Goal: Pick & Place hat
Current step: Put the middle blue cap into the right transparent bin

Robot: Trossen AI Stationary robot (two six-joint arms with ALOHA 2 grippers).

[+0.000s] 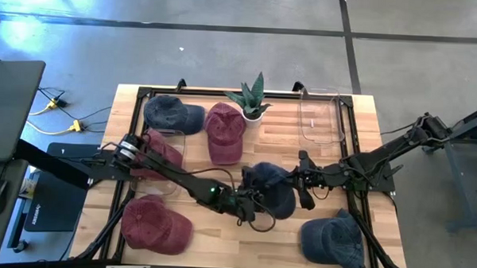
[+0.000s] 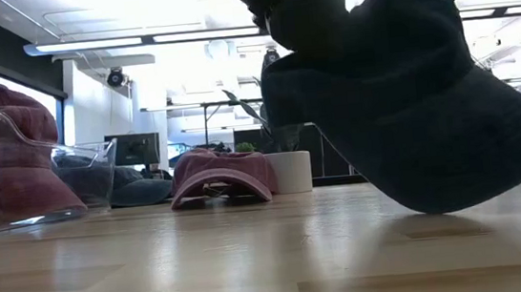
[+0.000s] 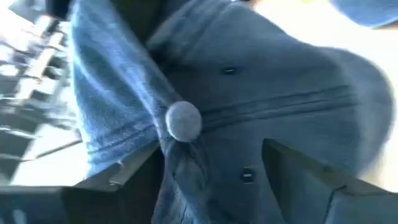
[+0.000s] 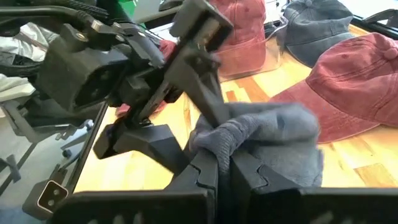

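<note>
From above, the dark blue cloth cap (image 1: 270, 187) sits mid-desk, just toward 5 o'clock. The right gripper (image 4: 219, 163) is pinched tight on its fabric. The left gripper (image 3: 211, 180) straddles its crown, spread wide. Handover, I think; next the left gripper must clamp.

Dark blue washed-cotton cap (image 1: 270, 187) with stitched panels, eyelets and a fabric-covered top button, lifted at mid-bench with its crown bunched and pinched from one side; its lowest edge hangs just above, or barely touching, the light wooden bench (image 1: 219, 229).
</note>
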